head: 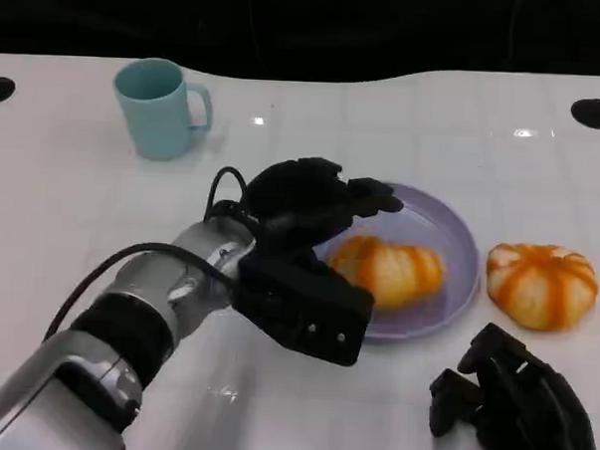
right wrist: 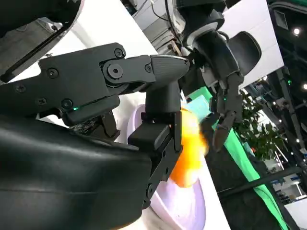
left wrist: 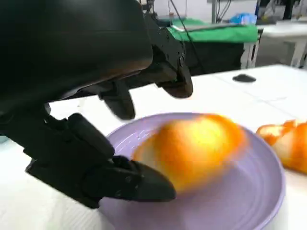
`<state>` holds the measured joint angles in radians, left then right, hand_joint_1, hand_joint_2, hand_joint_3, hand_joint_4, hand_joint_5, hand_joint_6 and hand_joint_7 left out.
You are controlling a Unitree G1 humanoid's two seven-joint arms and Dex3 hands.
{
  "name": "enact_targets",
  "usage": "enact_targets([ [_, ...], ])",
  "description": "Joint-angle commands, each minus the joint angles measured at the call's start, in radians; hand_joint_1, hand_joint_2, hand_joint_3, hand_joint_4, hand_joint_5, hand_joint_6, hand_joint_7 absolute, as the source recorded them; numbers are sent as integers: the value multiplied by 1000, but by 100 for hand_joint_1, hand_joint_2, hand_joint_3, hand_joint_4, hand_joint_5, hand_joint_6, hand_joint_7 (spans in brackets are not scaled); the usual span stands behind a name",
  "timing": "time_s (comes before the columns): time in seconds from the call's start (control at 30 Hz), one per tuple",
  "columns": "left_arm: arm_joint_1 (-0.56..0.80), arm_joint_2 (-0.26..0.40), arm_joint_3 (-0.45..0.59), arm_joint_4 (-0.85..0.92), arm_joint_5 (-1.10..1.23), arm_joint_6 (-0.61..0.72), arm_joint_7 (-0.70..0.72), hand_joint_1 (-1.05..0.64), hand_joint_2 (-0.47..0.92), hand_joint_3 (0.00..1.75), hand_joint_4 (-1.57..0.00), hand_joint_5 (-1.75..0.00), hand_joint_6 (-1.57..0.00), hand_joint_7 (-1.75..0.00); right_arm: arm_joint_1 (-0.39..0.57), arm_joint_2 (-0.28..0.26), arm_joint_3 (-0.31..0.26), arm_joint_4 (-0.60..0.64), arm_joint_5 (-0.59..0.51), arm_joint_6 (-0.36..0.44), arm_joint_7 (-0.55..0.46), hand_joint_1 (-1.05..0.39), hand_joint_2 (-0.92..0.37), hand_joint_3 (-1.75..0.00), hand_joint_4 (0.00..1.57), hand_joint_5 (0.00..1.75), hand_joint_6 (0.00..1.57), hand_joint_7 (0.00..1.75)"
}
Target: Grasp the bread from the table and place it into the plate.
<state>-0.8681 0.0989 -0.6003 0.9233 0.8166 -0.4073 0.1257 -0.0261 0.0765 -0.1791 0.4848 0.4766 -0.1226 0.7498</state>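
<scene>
The bread point(head: 388, 272) lies in the plate point(head: 457, 232), long axis toward the table's right edge, just beneath the left hand point(head: 316, 201), whose spread fingers seem clear of it.

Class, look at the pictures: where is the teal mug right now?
In the head view the teal mug stands upright at the table's far left, beyond the left hand and well apart from the purple plate.

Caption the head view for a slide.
Left hand open over bread on purple plate; second bread beside.

Silver forearm point(head: 126, 327), black cable point(head: 109, 266), black screw-studded left hand point(head: 311, 201).
</scene>
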Motion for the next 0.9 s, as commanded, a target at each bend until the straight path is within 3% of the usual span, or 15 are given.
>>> enact_targets([
  [0.03,-5,34,-8,-54,-3,34,-75,-97,92,51,0,-54,-17,-17,13,-8,1,5,-6,-2,-9,-56,-92,-26,79,165,69,142],
  [0.27,24,65,-4,-127,-6,51,-117,-100,92,55,0,-47,-17,-17,16,-10,-1,-2,-5,0,-10,-56,-92,-27,78,164,68,142],
  [0.43,119,98,71,-207,-117,-22,-107,-88,92,43,-1,-64,-23,-19,14,-12,-5,-1,2,2,-3,-56,-92,-26,78,165,67,142],
  [0.63,288,73,227,-268,-405,-160,-140,-65,92,24,-38,-95,-52,-32,16,-14,-6,-8,9,12,1,-55,-92,-27,76,165,66,142],
  [0.7,358,30,290,-277,-596,-216,-227,-59,92,20,-47,-114,-59,-45,14,-15,-8,-7,16,18,8,-55,-92,-27,76,165,66,142],
  [0.77,421,-11,339,-297,-769,-232,-327,-53,92,19,-55,-135,-60,-76,11,-15,-9,-3,17,18,12,-55,-92,-26,77,165,67,143],
  [0.9,569,-69,405,-431,-1018,-118,-466,-68,92,23,-73,-157,-69,-123,17,-11,-5,-13,14,20,4,-56,-92,-25,78,166,68,142],
])
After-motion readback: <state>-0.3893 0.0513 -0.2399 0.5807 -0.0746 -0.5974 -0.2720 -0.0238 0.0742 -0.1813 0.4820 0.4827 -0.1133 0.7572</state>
